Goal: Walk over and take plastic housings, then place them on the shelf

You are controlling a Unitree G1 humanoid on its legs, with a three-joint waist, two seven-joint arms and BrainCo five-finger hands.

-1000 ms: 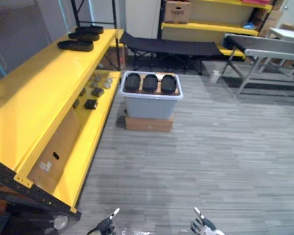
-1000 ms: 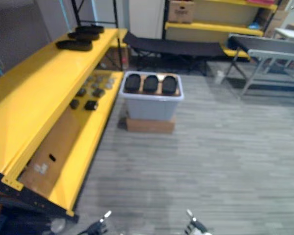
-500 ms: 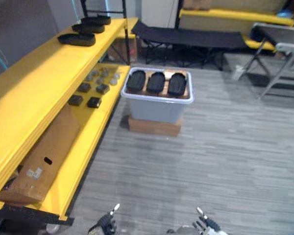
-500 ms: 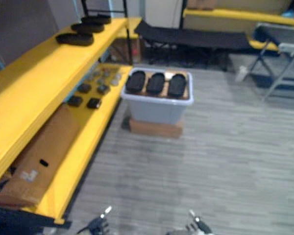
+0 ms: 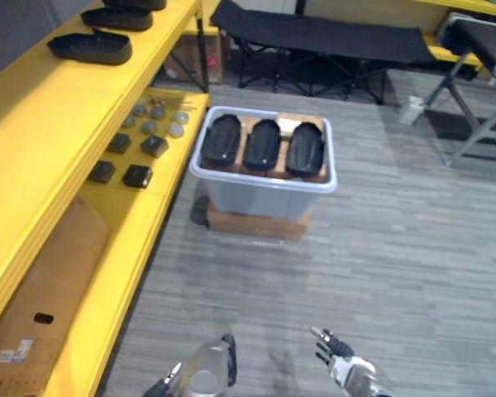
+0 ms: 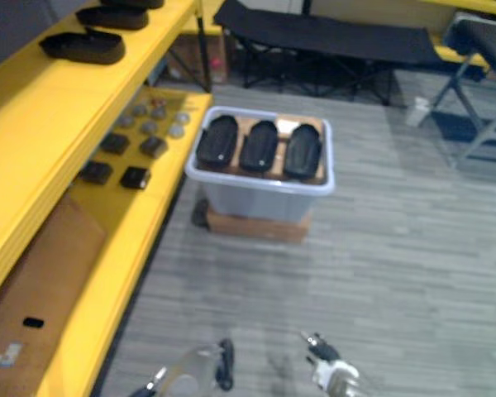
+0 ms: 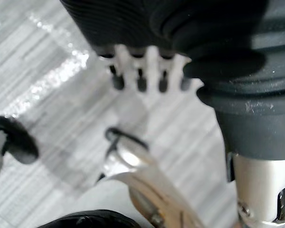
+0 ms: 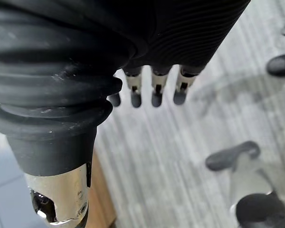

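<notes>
Three black plastic housings (image 5: pixel 263 147) lie side by side in a grey bin (image 5: pixel 264 184) that stands on a low wooden block (image 5: pixel 256 225) on the floor ahead. More black housings (image 5: pixel 91 47) rest on the top board of the yellow shelf (image 5: pixel 50 116) to the left. My left hand (image 5: pixel 205 374) and right hand (image 5: pixel 347 372) hang low at the near edge, far short of the bin. In the wrist views the left fingers (image 7: pixel 142 71) and right fingers (image 8: pixel 154 90) are straight, with mostly floor beyond them.
The yellow shelf's lower board carries small black and grey parts (image 5: pixel 136 175) and a cardboard box (image 5: pixel 41 289). A black folding cot (image 5: pixel 314 37) stands behind the bin. Grey table legs (image 5: pixel 479 107) and a white cup (image 5: pixel 412 107) are at the right.
The camera has moved forward and tipped down, so the bin and shelf look nearer. My right hand shows further into the picture at the bottom.
</notes>
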